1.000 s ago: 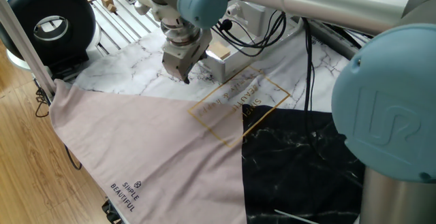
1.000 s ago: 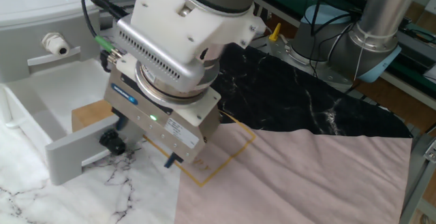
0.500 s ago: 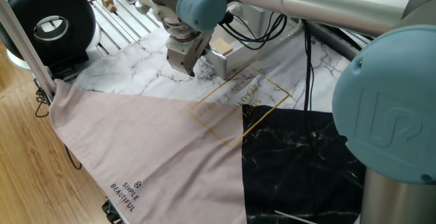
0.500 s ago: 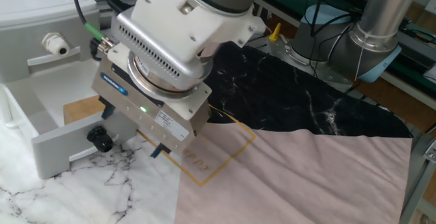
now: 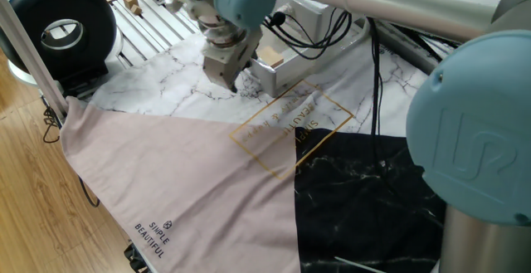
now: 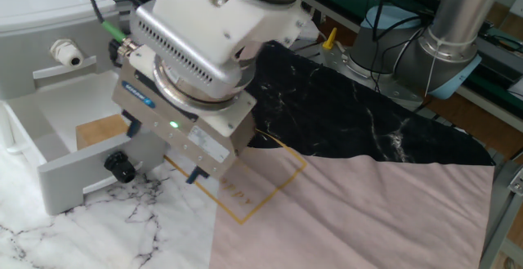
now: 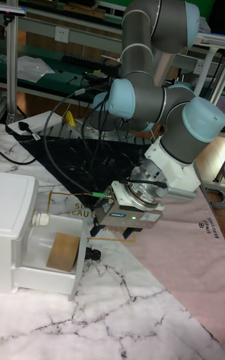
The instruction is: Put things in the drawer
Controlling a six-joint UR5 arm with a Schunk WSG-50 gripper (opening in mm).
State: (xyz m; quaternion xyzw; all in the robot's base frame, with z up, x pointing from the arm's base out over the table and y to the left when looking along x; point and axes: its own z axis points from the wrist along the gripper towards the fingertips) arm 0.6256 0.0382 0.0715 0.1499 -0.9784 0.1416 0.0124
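Observation:
The white drawer (image 6: 78,175) stands pulled out of its white cabinet (image 7: 19,210), and its black knob (image 6: 122,168) faces the marble-print cloth. A tan-brown cube (image 6: 98,130) lies inside the drawer (image 7: 47,282); it shows as the cube (image 7: 62,250) in the tall view and the cube (image 5: 270,56) in one fixed view. My gripper (image 6: 167,159) hangs just beside the drawer's front, close to the knob (image 7: 94,252). Its fingers are apart and hold nothing. The tall view shows the gripper (image 7: 114,232) low over the cloth, and one fixed view shows the gripper (image 5: 230,82) left of the drawer (image 5: 278,72).
A pink cloth (image 5: 174,173) and a black marble cloth (image 6: 351,114) cover the table. A round black device (image 5: 62,24) sits at the left edge. Cables (image 5: 319,36) trail behind the cabinet. A second arm's base (image 6: 449,40) stands at the back.
The gripper moved toward the cabinet and the drawer slid in a little with the cube inside. In the last half second the gripper rose slightly.

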